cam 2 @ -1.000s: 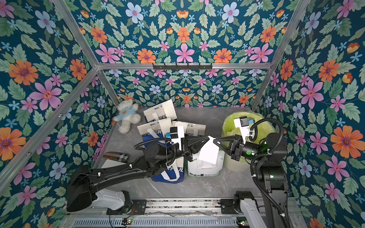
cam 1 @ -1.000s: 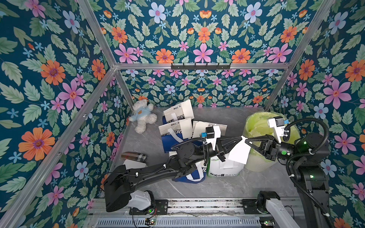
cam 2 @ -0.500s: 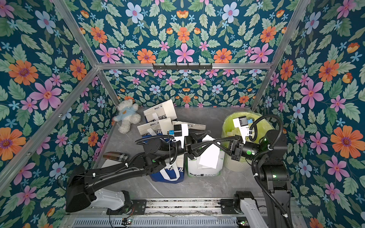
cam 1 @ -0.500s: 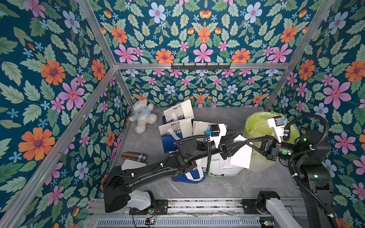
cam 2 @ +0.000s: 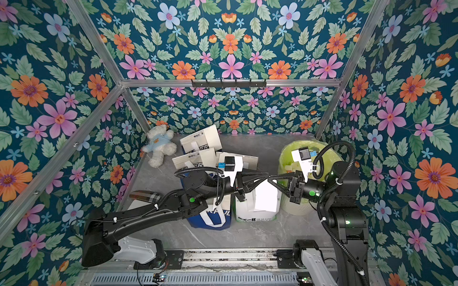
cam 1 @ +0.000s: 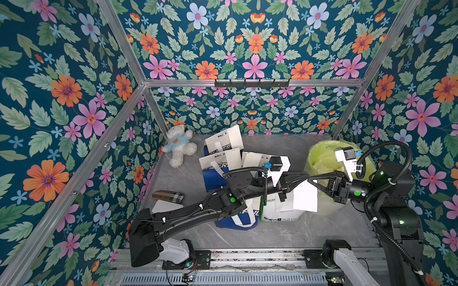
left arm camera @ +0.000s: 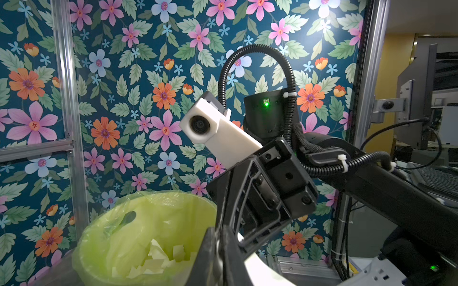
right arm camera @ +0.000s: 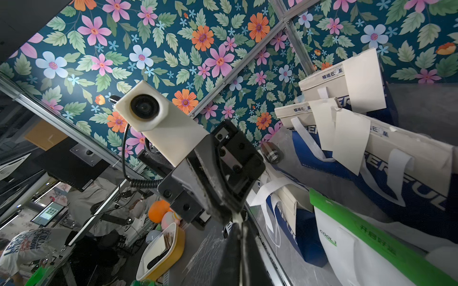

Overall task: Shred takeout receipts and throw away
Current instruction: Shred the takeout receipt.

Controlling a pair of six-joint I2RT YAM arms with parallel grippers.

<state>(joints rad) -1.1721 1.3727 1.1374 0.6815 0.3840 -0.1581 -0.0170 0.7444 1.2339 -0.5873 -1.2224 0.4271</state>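
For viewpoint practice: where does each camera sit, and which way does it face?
Top views: high in front, looking down on left arm, right arm, receipt, takeout bags, bin.
Left wrist: on left arm, facing right arm and bin; left fingers show.
Right wrist: on right arm, facing left arm and bags; right fingers show.
Shared: bin, top and left wrist views.
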